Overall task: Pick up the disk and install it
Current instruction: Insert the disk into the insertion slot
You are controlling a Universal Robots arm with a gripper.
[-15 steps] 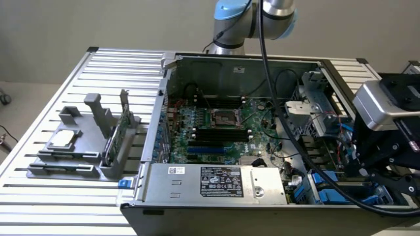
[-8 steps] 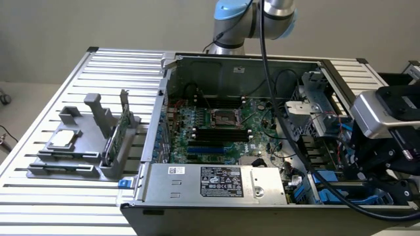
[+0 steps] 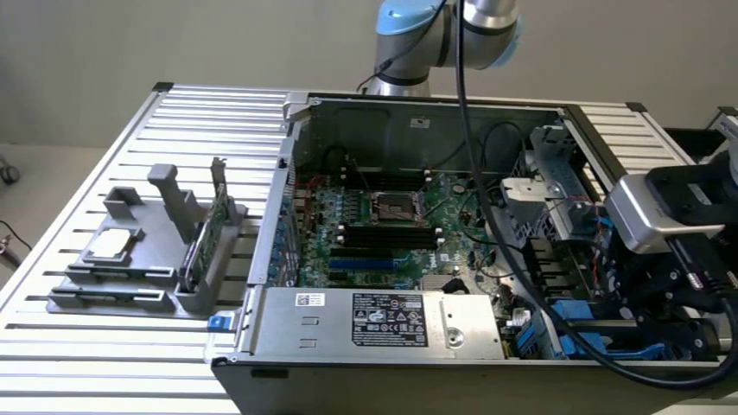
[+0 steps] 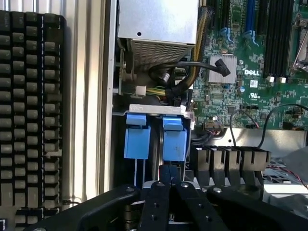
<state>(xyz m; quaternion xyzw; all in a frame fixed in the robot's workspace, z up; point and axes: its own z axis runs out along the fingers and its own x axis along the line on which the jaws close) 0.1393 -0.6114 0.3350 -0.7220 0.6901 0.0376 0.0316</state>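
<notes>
Gripper (image 4: 168, 174) closed empty, fingertips (image 4: 163, 177) together, just short of the disk (image 4: 174, 138), which sits in the drive bay (image 4: 119, 140) beside the power supply (image 4: 156, 21), its 2 blue rail tabs (image 4: 137, 135) facing the fingertips; long axis judged to run straight ahead into the bay.

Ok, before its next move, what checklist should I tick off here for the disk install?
1. Gripper free of load: ok, shut, fingertips together, nothing between them.
2. Disk in the drive bay: ok, the blue end nearest the fingertips sits there beside a second blue end.
3. Disk pushed fully home: cannot tell.
4. Fingertips touching the Disk: cannot tell.
5. Cables clear of the bay: ok, the black bundle loops by the power supply, apart from both blue ends.
</notes>
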